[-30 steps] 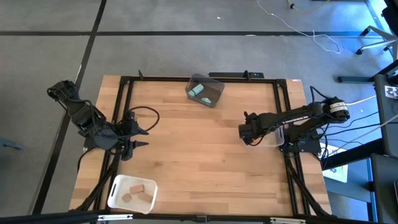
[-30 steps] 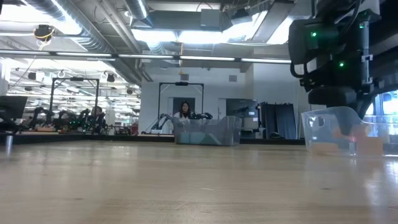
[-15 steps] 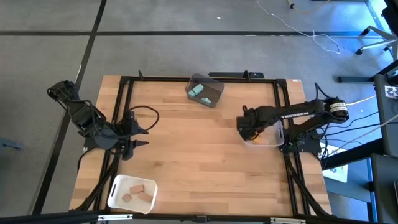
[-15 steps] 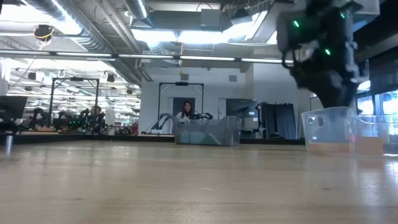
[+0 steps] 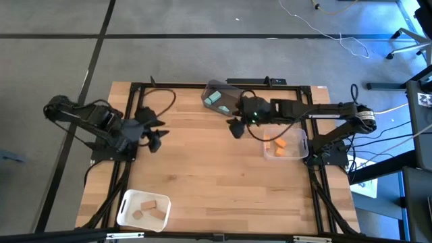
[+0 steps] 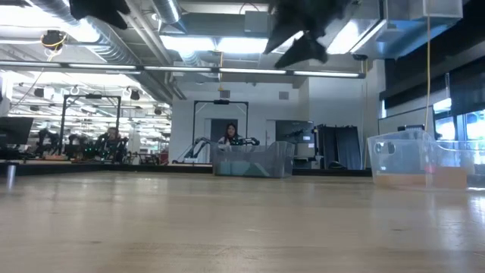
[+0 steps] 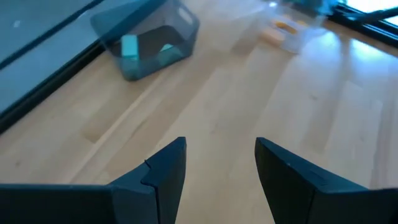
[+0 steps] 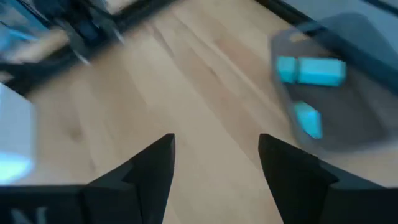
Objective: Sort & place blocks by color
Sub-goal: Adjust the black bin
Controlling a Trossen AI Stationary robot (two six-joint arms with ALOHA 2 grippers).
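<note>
All blocks binned by colour; our two end effectors hang empty.

We see teal-green blocks (image 5: 214, 98) in the dark grey bin (image 5: 233, 102), orange blocks (image 5: 279, 146) in the clear plastic bin (image 5: 302, 140), tan wood blocks (image 5: 150, 206) in the white bin (image 5: 126, 210). Our left end effector (image 5: 154, 136) and right end effector (image 5: 234, 127) are both released above the bare wooden surface (image 5: 202, 175), since we judge nothing is left to sort.

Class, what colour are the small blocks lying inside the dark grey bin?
Teal-green blocks, seen best in the right wrist view.
</note>
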